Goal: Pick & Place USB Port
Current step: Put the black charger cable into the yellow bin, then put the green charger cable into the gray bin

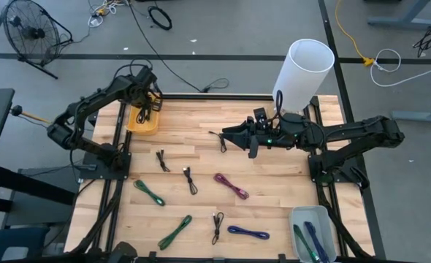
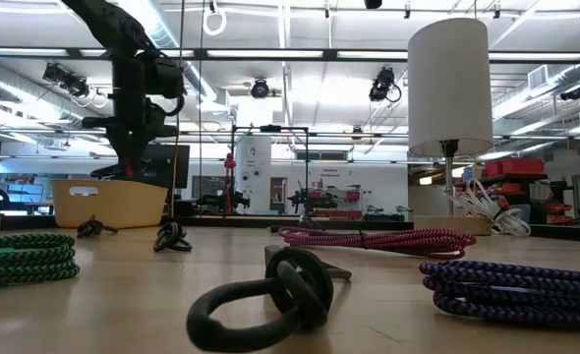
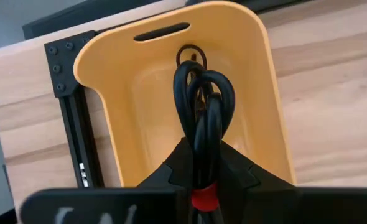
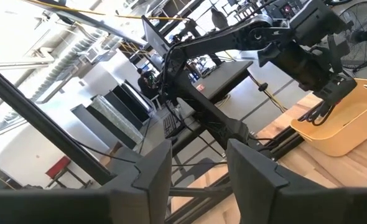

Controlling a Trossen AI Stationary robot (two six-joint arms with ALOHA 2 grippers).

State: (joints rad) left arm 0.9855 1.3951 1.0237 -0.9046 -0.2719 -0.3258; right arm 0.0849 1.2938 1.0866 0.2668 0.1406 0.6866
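My left gripper (image 1: pixel 147 109) hangs over the yellow bin (image 1: pixel 144 126) at the table's far left corner, pointing steeply down, shut on a coiled black USB cable (image 3: pixel 202 106). The cable's loops reach down into the bin (image 3: pixel 140 81). My right gripper (image 1: pixel 226 136) waits open and level above the table's middle, pointing toward the left edge, with nothing between its fingers (image 4: pixel 152 171). In the low view the left arm (image 2: pixel 138 93) stands above the bin (image 2: pixel 108 202). My left gripper pinches the bundled black cable between its two fingers (image 3: pixel 236 167), close to the bundle's red tie (image 3: pixel 203 199). The fingers come from above, slanting down, and lie along the bundle. The loops (image 3: pixel 199 81) hang past the fingertips inside the bin; whether they touch its floor cannot be told.
Several loose coiled cables lie on the wood: four black (image 1: pixel 191 180), two green (image 1: pixel 150 192), one pink (image 1: pixel 231 185), one blue (image 1: pixel 248 233). A grey bin (image 1: pixel 308 217) holding cables stands at the near right. A white lamp (image 1: pixel 303 69) rises at the far right.
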